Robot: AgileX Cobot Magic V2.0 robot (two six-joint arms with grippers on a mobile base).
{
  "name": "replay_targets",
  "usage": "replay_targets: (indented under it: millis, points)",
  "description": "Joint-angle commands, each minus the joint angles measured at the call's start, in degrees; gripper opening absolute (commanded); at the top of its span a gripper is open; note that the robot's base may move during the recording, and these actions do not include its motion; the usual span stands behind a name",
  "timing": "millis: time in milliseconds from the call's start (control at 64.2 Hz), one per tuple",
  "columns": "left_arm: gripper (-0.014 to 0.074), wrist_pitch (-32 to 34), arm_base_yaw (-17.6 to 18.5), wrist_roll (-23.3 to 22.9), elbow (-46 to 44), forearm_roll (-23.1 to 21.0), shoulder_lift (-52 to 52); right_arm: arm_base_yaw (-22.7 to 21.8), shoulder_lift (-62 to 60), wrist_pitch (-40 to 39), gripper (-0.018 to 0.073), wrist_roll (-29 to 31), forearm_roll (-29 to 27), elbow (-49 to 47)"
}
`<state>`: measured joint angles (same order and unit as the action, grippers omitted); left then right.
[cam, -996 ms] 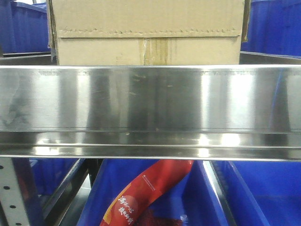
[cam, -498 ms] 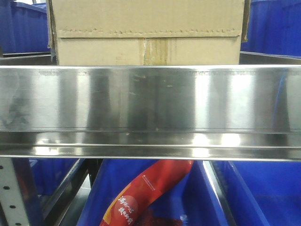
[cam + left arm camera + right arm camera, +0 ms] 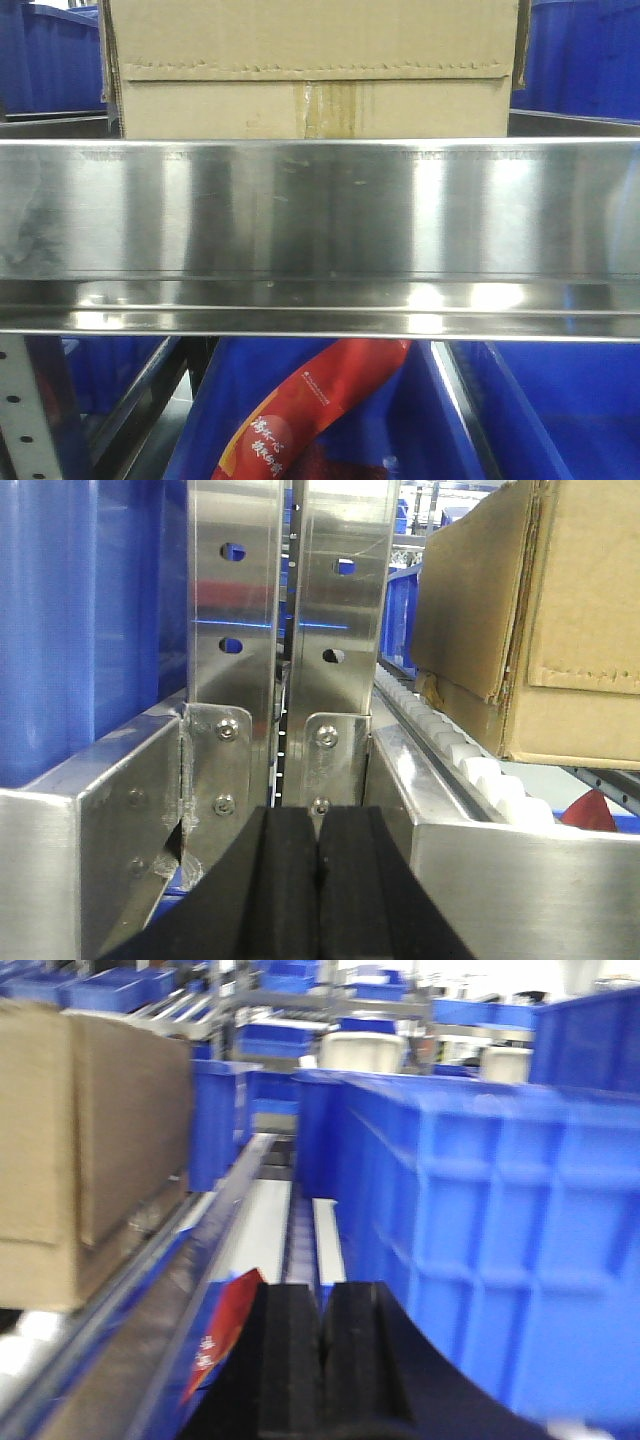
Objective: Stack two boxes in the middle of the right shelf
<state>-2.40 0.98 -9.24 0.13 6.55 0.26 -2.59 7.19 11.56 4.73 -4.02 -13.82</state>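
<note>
box (image 3: 540, 630): sat on shelf (image 3: 320, 210) rollers, up and right of left hand (image 3: 320, 880)
right hand (image 3: 320, 1360): box lies to its left
hands: both closed, empty
nearer arm: cannot be told

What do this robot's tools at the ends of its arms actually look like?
Only the tips show. The left tool and the right tool each have two matte black, rubbery-looking fingers with flat inner faces, flaring wider toward the camera. No cables, markings or arm segments are visible.
</note>
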Motion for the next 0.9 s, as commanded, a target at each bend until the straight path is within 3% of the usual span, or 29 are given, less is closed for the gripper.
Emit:
replay_targets:
  millis: [0,218,265,887]
  points:
    - [-0.0111,0.6,0.3,0.1,-0.1,0.1,-0.3,-0.9,-2.9,-4.0,-0.0154,-0.8,0.1,4.5]
    - [-0.0111,0.6,0.3,0.1,-0.1,0.1,-0.3,-0.9,-7.2,-8.5,-0.0154,-0.8,0.1,13.8]
    - [-0.0111,0.6,0.3,0.1,-0.1,0.1,-0.3,-0.9,-7.2,-11.1,-0.0154,-0.9,0.1,13.8]
    - [-0.0111,0.6,0.3,0.1,-0.1,0.1,-0.3,-0.7,-7.2,-9.5,-0.0154,-1.1,0.3,13.8]
